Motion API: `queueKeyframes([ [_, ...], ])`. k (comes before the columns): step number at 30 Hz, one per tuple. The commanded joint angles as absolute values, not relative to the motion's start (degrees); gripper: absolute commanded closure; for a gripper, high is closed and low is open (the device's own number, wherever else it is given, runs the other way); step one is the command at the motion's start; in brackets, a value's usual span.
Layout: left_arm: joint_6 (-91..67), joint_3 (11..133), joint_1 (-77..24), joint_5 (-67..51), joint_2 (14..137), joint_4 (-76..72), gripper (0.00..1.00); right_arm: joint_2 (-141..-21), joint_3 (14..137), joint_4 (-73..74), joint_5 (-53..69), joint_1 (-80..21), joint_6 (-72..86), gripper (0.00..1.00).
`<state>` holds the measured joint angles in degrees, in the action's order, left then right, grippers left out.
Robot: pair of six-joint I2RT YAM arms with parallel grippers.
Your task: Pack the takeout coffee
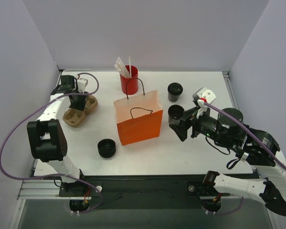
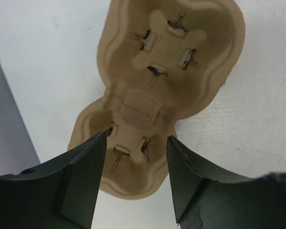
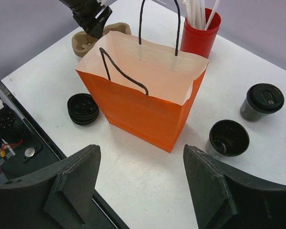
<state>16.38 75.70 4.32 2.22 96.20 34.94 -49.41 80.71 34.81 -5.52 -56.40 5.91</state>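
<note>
Two small black cups of takeout coffee stand right of the orange paper bag. The far cup wears a lid; the near one looks uncovered. My right gripper is open and empty, high above the table, facing the bag. My left gripper hangs open over the near end of a brown pulp cup carrier, its fingers straddling one cup well. The carrier's wells hold nothing.
A low stack of black lids lies left of the bag's front. A red cup of white straws stands behind the bag. The bag is upright and open, handles up. Walls close the back and sides.
</note>
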Motion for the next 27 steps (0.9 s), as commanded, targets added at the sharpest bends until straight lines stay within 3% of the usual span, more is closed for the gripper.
queueKeyframes([
  [1,20.4,80.9,4.3,-2.0,100.6,32.7,0.37,-52.6,85.0,34.7,-7.7,-56.6,4.3,0.3],
  [24,22.5,83.8,5.7,-4.4,107.2,33.7,0.44,-58.9,89.0,34.9,-7.8,-56.4,-1.7,0.29],
  [27,22.5,83.9,5.6,-4.7,107.4,34.0,0.5,-58.0,88.0,35.0,-7.9,-56.4,-1.3,0.29],
])
